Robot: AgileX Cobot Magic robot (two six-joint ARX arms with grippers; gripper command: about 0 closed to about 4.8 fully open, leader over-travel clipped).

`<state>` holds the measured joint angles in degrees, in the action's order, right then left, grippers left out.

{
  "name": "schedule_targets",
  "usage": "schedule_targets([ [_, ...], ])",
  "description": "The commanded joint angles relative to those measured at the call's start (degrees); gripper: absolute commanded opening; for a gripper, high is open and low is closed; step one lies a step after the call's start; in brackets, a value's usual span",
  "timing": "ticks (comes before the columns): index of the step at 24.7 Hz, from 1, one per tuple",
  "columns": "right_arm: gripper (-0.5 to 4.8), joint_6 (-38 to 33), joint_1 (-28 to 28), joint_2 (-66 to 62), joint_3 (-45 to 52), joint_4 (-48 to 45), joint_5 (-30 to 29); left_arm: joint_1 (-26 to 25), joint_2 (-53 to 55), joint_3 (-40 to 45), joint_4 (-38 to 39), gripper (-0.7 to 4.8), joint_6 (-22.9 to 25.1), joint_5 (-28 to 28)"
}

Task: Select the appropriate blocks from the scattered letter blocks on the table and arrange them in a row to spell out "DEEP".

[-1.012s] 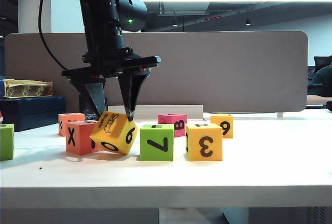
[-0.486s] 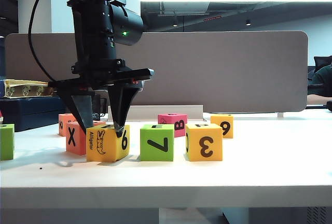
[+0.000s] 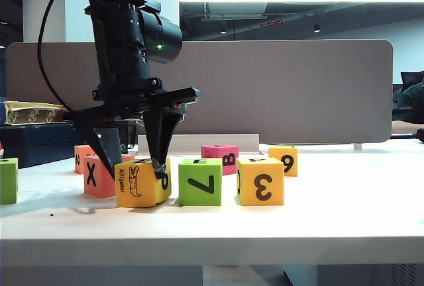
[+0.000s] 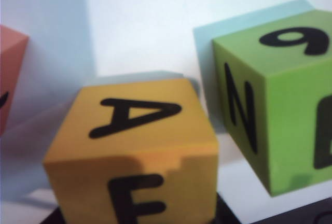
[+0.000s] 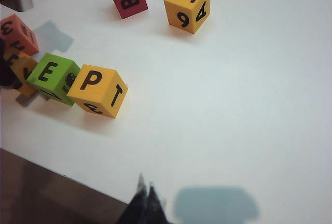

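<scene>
Since a second ago, the alligator cube (image 3: 142,183) has dropped from tipped-up to nearly flat and slid toward the green cube (image 3: 200,181); the left gripper (image 3: 134,161) has come down with it.

From the outside camera, the left gripper's two fingers sit on either side of the alligator cube and seem to hold it; the cube is on the table (image 3: 331,213), just beside the green cube with a thin gap; past the green cube stands the 3 cube (image 3: 260,181); the X cube (image 3: 96,175) is close behind on the other side.

On the left wrist camera, the alligator cube (image 4: 135,146) fills the space between the dark finger tips; it shows an A, and a letter cut off below; the green cube (image 4: 280,105) is near.

On the right wrist camera, the right gripper (image 5: 146,195) is pinched closed, empty, hanging over the table's front edge; the green cube (image 5: 52,73) shows E and the 3 cube (image 5: 97,90) shows P.

I think the job now is setting the first E; next, push it straight, let go, then fetch a D.
</scene>
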<state>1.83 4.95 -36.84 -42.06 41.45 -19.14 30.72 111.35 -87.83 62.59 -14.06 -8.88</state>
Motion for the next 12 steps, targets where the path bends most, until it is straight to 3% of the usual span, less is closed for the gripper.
schedule_targets([
  [1, -0.01, 0.13, 0.02, 0.04, -0.31, -0.52, -0.09, 0.02, -0.83, 0.07, 0.28, 2.78, -0.35, -0.15],
  [12, -0.01, 0.13, 0.02, 0.04, -0.31, -0.46, -0.11, 0.00, -1.05, 0.07, -1.92, 2.77, -4.02, 2.89],
])
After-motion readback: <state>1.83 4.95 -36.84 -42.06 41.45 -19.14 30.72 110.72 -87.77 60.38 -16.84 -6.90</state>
